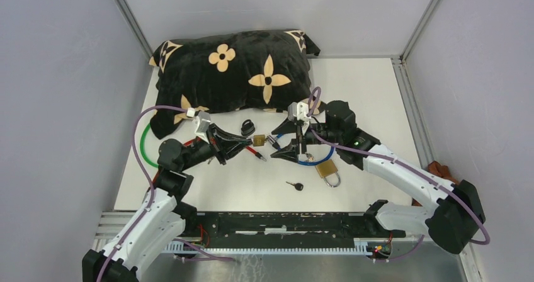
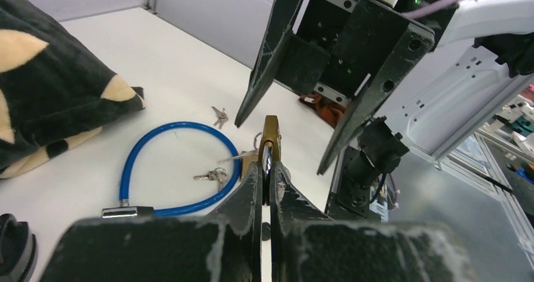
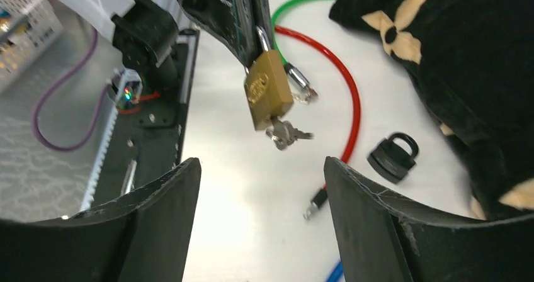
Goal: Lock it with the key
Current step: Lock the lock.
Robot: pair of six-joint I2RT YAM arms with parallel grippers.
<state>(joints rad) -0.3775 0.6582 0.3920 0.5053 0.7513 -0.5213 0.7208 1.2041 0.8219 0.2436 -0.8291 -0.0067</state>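
Observation:
My left gripper (image 2: 267, 169) is shut on the shackle of a small brass padlock (image 3: 267, 96) and holds it above the table. A key with a small bunch (image 3: 284, 133) sticks out of the padlock's bottom. My right gripper (image 3: 261, 169) is open and empty, its two fingers (image 2: 271, 62) spread either side of the padlock's key end, just short of it. In the top view the padlock (image 1: 259, 141) hangs between the left gripper (image 1: 250, 142) and the right gripper (image 1: 273, 146).
A second brass padlock (image 1: 327, 170) and a black key (image 1: 295, 186) lie on the table. A black padlock (image 1: 248, 128), blue cable lock (image 2: 176, 169), red cable (image 3: 343, 87), green cable (image 1: 143, 145) and loose keys (image 2: 211, 176) lie about. A black pillow (image 1: 233, 74) is behind.

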